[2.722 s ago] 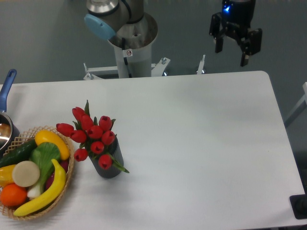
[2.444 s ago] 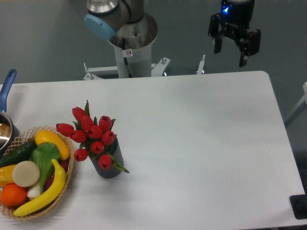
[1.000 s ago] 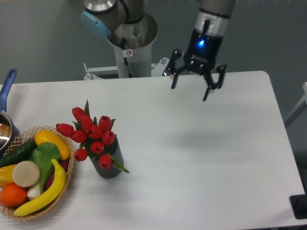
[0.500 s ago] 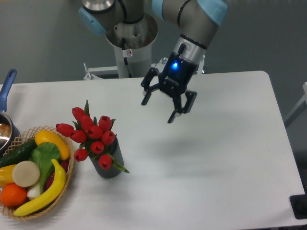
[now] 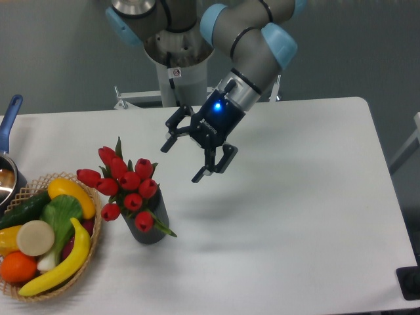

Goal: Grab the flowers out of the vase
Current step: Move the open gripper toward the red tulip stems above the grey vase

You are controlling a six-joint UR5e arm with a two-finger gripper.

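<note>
The flowers (image 5: 125, 184), a bunch of red tulip buds with green leaves, stand in the vase (image 5: 149, 226), a short dark cylinder on the left half of the white table. My gripper (image 5: 182, 163) hangs above the table to the right of the flowers and slightly higher than the buds. Its two black fingers are spread wide apart, with nothing between them. A gap separates the nearer fingertip from the closest bud. A blue light glows on the gripper body.
A woven basket (image 5: 94, 246) with a banana, an orange, a cucumber and other produce sits directly left of the vase, nearly touching it. A pot with a blue handle (image 5: 9, 121) shows at the left edge. The arm's base column (image 5: 178, 69) stands behind the table.
The arm has swung from above the far right corner down and leftward across the table, ending close to the flowers. The gripper stayed open. Flowers and vase have not moved.
</note>
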